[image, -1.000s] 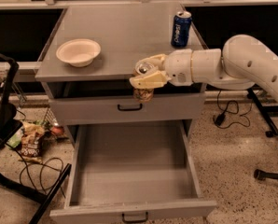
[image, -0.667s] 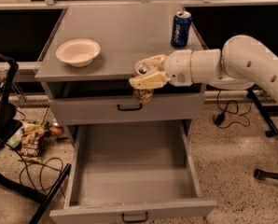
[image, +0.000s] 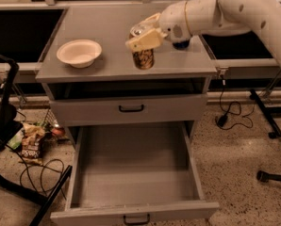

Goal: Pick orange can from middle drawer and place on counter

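Observation:
My gripper (image: pixel 143 36) is over the middle of the counter (image: pixel 107 25), shut on the top of the orange can (image: pixel 144 59). The can is upright; I cannot tell whether its base touches the counter surface. The white arm reaches in from the upper right. The middle drawer (image: pixel 131 178) is pulled fully open below and nothing lies in it. Its black handle (image: pixel 136 219) is at the bottom edge of the view.
A white bowl (image: pixel 79 52) sits on the counter's left part. A dark blue can (image: pixel 180 44) is mostly hidden behind the arm at the back right. The upper handled drawer (image: pixel 131 108) is closed. Litter and cables lie on the floor at left, chair legs at right.
The gripper has carried the orange can up from in front of the cabinet's front edge and back over the counter. The drawer and the bowl have not moved.

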